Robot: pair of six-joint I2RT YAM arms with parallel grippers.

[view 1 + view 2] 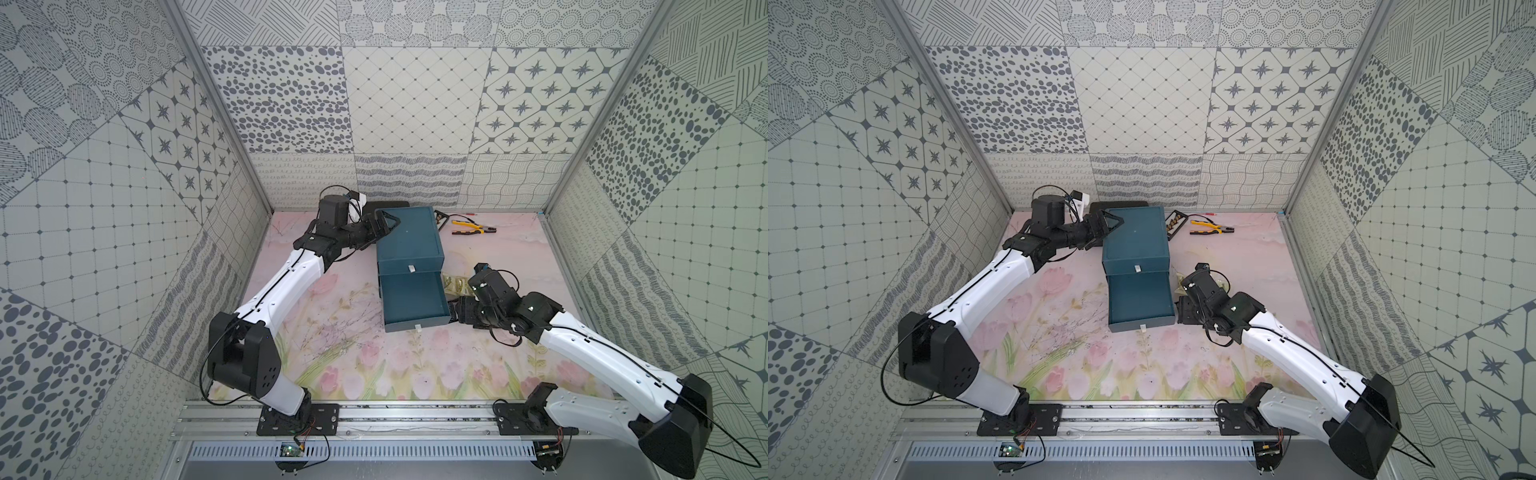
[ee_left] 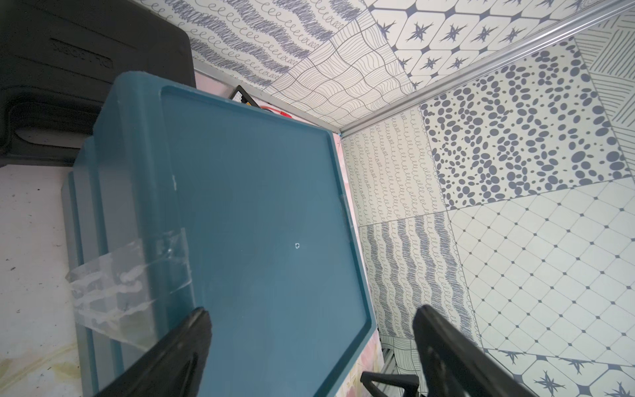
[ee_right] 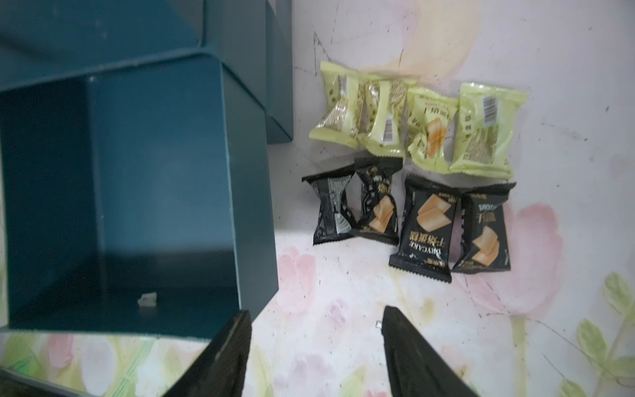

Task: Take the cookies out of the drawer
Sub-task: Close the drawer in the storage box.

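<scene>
Drawer (image 3: 251, 206) is pulled out, bare apart from one tiny scrap (image 3: 147, 298). Eight cookies (image 3: 426, 223) sit on the mat (image 3: 343, 302) just beside the drawer's right side: four pale green, four black. Right gripper (image 3: 316, 311) hangs spread near the drawer's front corner, gripping nothing. Left gripper (image 2: 312, 309) is spread too, over the cabinet (image 2: 257, 206) behind the drawer. It's maybe touching, hard to say.

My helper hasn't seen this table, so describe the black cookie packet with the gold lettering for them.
Start at the open teal plastic drawer; beside it, on the floral table mat, lie a row of pale green packets and a row of black packets. The black packet with gold lettering is third out from the drawer. Only it lies flat with its whole front and lettering showing.
</scene>
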